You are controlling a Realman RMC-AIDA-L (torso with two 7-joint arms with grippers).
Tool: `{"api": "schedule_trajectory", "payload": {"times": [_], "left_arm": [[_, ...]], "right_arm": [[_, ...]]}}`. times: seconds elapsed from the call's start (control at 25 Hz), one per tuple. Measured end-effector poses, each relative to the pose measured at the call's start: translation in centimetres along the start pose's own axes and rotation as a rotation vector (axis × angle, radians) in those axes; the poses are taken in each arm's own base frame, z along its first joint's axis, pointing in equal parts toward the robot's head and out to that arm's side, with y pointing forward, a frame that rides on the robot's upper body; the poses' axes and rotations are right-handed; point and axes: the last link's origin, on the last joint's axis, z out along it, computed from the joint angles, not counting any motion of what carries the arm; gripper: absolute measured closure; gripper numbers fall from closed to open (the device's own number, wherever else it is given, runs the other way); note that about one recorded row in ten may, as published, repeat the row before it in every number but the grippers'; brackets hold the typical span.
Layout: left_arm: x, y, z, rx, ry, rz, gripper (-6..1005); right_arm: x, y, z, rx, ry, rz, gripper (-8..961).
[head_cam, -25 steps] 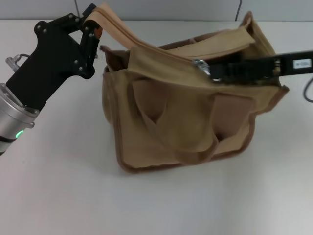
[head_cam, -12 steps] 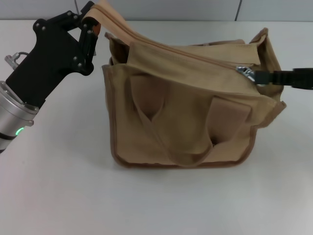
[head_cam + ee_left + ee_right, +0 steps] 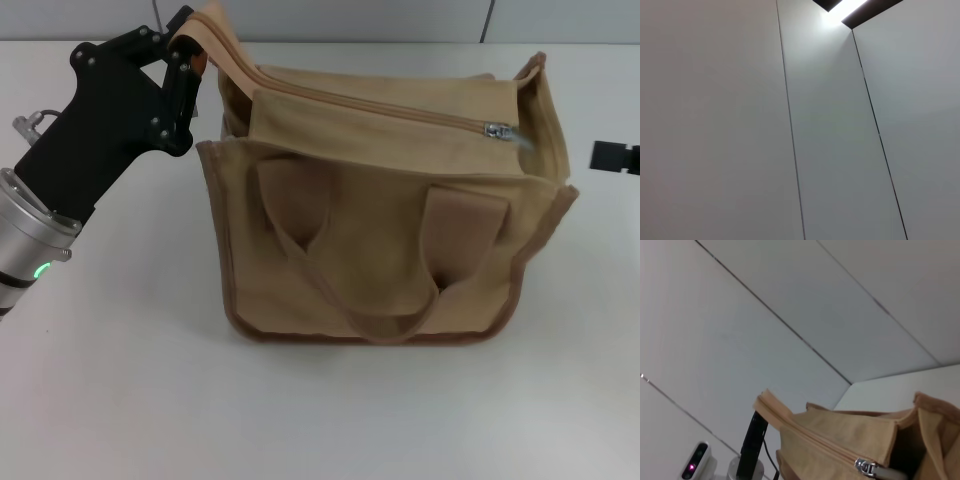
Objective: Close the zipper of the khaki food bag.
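The khaki food bag [image 3: 380, 240] stands upright in the middle of the white table, a looped handle hanging down its front. The zipper [image 3: 370, 105] runs shut along the top panel. Its silver pull tab [image 3: 500, 131] lies free at the right end. My left gripper [image 3: 188, 52] is at the bag's top left corner, shut on the tan tape end [image 3: 212, 28] and holding it up. My right gripper [image 3: 615, 157] shows only as a black tip at the right edge, apart from the bag. The right wrist view shows the bag [image 3: 840, 437] and the pull tab [image 3: 866, 467].
The white table [image 3: 120, 380] lies around the bag, with a grey wall behind it. The left wrist view shows only wall panels [image 3: 840, 150]. The left arm's black body [image 3: 90, 140] stands left of the bag.
My right gripper drew the pull tab right along the zipper, let it go and withdrew to the right edge. The bag's top flattened and closed. The left gripper held still.
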Motion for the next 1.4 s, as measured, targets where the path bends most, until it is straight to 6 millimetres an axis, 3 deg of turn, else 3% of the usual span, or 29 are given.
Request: {"api": "schedule_trajectory", "payload": {"times": [0.16, 0.4, 0.64, 0.84, 1.04, 1.2, 1.36, 1.4], "left_arm": [[-0.2, 0.0, 0.0, 0.006, -0.009, -0.004, 825], [-0.7, -0.9, -0.6, 0.046, -0.068, -0.041, 822], [-1.9, -2.7, -3.3, 0.176, -0.201, -0.017, 819], [-1.1, -3.7, -6.3, 0.359, -0.157, -0.033, 604], [1.5, -3.5, -8.9, 0.483, 0.034, -0.091, 425], [3.6, -2.3, -9.0, 0.355, 0.161, -0.186, 184], [4.2, -1.4, -7.9, 0.128, 0.124, -0.299, 184], [3.9, -0.8, -7.2, 0.025, 0.07, -0.329, 184]], "right_arm": [[0.5, -0.1, -1.3, 0.018, -0.043, -0.005, 952], [1.3, -0.3, -2.2, 0.032, -0.089, -0.026, 767], [1.6, -0.4, -1.6, 0.009, -0.089, -0.046, 606], [1.4, -0.3, -1.3, 0.003, -0.1, -0.081, 561], [1.2, -0.2, -0.5, -0.017, -0.114, -0.152, 558], [1.4, 0.4, 0.1, -0.056, -0.136, -0.231, 556], [2.0, 1.7, 0.1, -0.138, -0.168, -0.387, 553], [2.9, 2.5, -0.1, -0.191, -0.166, -0.494, 553]]}}
